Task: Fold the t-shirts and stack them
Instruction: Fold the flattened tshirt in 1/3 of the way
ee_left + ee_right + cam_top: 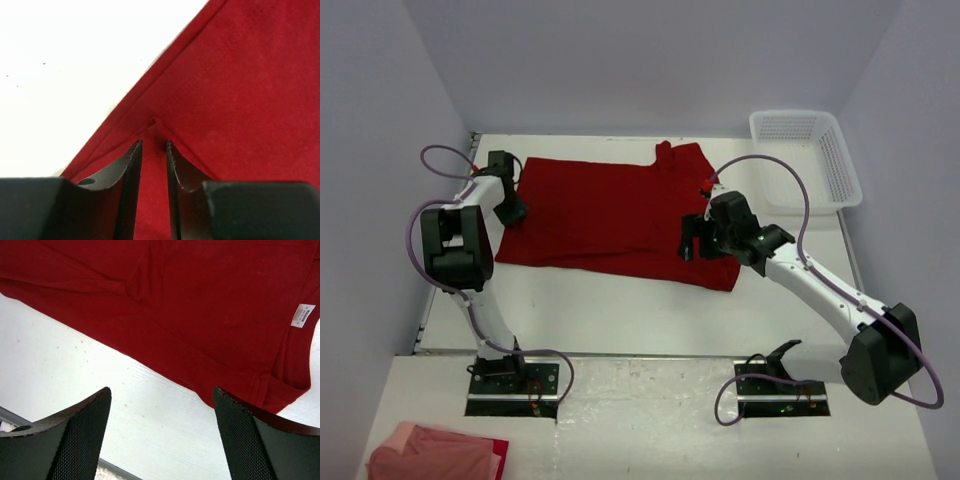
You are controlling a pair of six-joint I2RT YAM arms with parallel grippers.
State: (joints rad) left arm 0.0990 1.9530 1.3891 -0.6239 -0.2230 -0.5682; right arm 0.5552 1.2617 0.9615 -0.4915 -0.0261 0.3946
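A deep red short-sleeved t-shirt [610,210] lies spread flat on the white table. My left gripper [510,210] is at the shirt's left edge. In the left wrist view its fingers [154,145] stand almost together, with a raised fold of the red cloth [240,80] beneath them near the hem. My right gripper [692,245] is over the shirt's near right part, open and empty. In the right wrist view its fingers [162,395] are wide apart above bare table, just off the shirt's edge [200,315]. The small white label [303,315] shows at the right.
A white mesh basket [808,160] stands at the back right of the table. A pile of pink and red cloth [435,452] lies off the table at the near left. Grey walls close in the left, back and right sides.
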